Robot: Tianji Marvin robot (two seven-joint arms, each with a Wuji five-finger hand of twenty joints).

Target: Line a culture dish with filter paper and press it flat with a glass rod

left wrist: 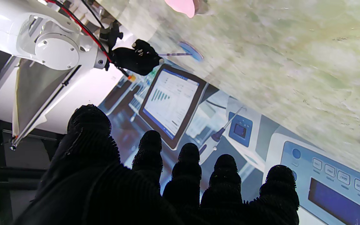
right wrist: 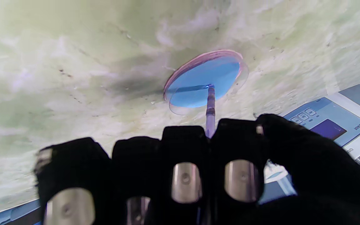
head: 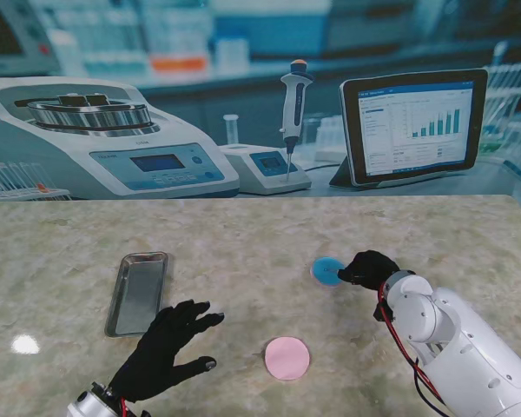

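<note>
Over the marbled desk (head: 260, 234), the left hand (head: 161, 347) is held with fingers spread and empty beside the rectangular metal tray (head: 139, 291), while the thin glass rod (right wrist: 210, 107) is pinched by the right hand (head: 369, 269), apparently to flatten the blue filter paper (right wrist: 205, 81) in the clear round culture dish (right wrist: 244, 73).

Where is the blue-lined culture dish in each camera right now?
Stand view: culture dish right of centre, beside the right hand.
Left wrist: small blue disc at the rod's tip.
Right wrist: centre, glass rod touching it.
Shared landmark: the right hand.
</note>
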